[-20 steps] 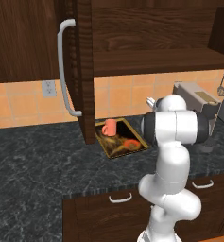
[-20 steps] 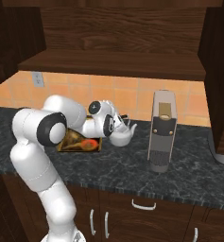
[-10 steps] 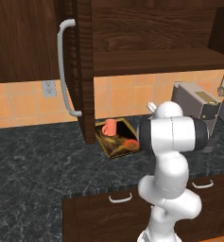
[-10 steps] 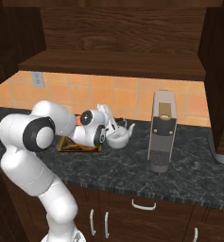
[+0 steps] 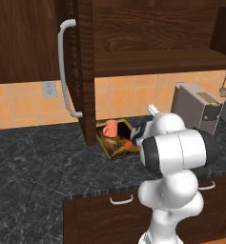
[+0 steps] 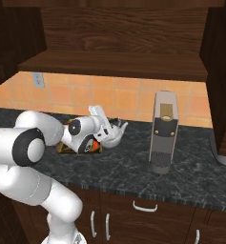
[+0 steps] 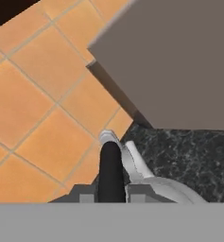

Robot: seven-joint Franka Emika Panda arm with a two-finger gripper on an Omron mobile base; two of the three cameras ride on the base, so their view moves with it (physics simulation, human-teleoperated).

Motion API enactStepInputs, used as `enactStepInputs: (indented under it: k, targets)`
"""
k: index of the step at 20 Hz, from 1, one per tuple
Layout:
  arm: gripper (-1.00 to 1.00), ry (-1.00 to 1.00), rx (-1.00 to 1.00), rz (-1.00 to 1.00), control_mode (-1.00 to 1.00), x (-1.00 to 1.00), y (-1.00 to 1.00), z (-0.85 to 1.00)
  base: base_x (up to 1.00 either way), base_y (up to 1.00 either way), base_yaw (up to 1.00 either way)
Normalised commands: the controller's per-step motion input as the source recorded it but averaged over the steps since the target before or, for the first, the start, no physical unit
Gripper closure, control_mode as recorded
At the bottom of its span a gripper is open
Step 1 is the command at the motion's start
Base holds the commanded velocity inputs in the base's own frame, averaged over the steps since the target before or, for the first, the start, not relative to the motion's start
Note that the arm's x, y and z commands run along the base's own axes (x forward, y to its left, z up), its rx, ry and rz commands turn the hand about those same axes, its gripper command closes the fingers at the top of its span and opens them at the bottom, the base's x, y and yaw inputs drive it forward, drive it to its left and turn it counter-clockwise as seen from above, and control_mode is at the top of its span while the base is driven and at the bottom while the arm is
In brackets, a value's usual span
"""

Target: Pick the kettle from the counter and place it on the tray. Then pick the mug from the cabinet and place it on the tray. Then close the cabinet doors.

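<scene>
The pincer, closed on the kettle handle, has carried it closer to the tray.

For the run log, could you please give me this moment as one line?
gripper: shut on kettle handle | kettle: beside tray, on counter | mug: on tray | cabinet doors: open

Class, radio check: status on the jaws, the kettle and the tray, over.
Gripper jaws shut on kettle handle. Kettle beside tray, not yet on it. Mug already on tray. Toaster stands clear to one side.
</scene>
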Motion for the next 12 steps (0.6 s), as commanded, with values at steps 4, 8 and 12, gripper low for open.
enactStepInputs:
  k: [4, 8, 12]
  targets:
    - [1.00, 0.24, -0.05, -0.05, -1.00, -0.02, 0.02, 0.36, 0.00, 0.00, 0.00]
    - [1.00, 0.19, 0.00, 0.00, -1.00, -0.36, 0.12, 0.06, 0.00, 0.00, 0.00]
    - [1.00, 0.03, -0.06, 0.00, -1.00, -0.21, 0.45, 0.25, 0.00, 0.00, 0.00]
